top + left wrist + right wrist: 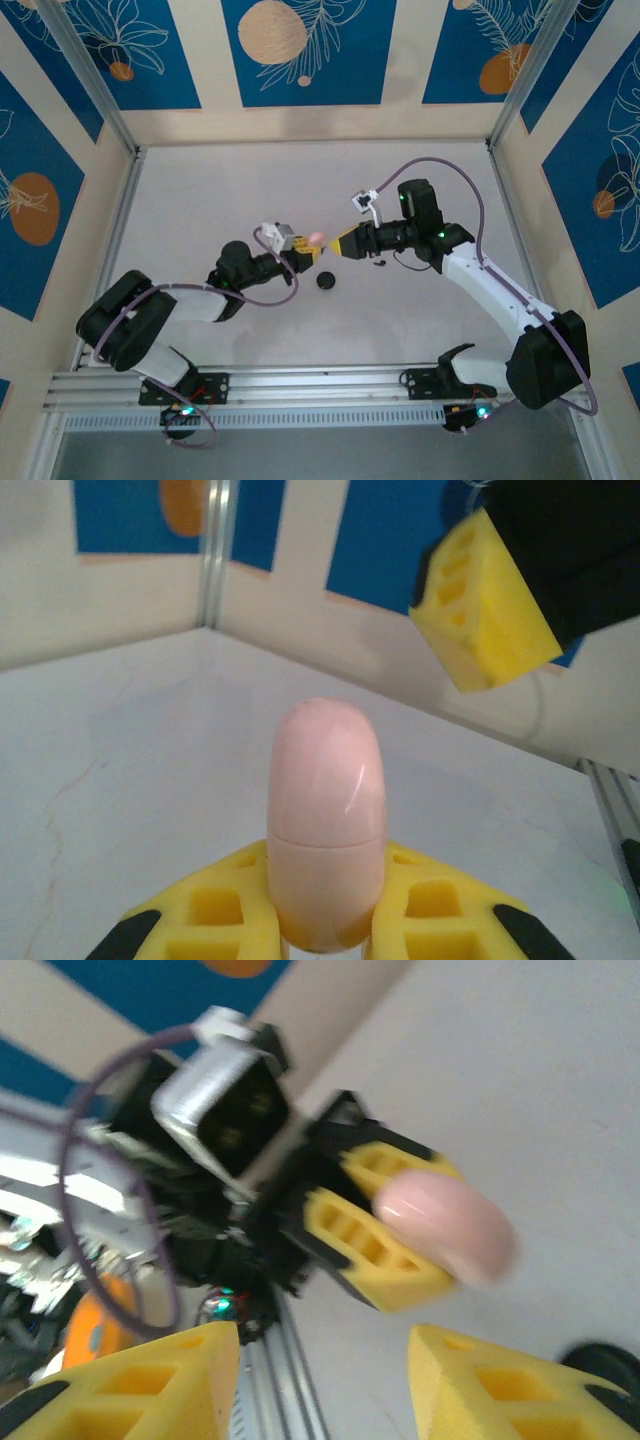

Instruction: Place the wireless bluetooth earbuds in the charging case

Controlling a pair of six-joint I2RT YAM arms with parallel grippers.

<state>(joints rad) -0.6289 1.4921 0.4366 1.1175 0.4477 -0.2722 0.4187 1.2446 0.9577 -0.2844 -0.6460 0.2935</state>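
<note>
A pale pink oval charging case (325, 820) stands upright between the yellow fingers of my left gripper (326, 885), which is shut on it. Its lid seam is closed. From above, the case (316, 237) is lifted over the middle of the table. My right gripper (338, 246) faces it from the right, a short gap away, open with nothing between its fingers. In the right wrist view the case (447, 1224) lies ahead of and above the right gripper (320, 1348). The earbuds are hidden; a tiny dark speck (379, 263) under the right wrist is too small to identify.
A round black case (325, 280) lies on the table just below the two grippers; its edge (603, 1362) is at the lower right of the right wrist view. One yellow finger (485, 605) of the right gripper hangs at the upper right of the left wrist view. Walls enclose the table.
</note>
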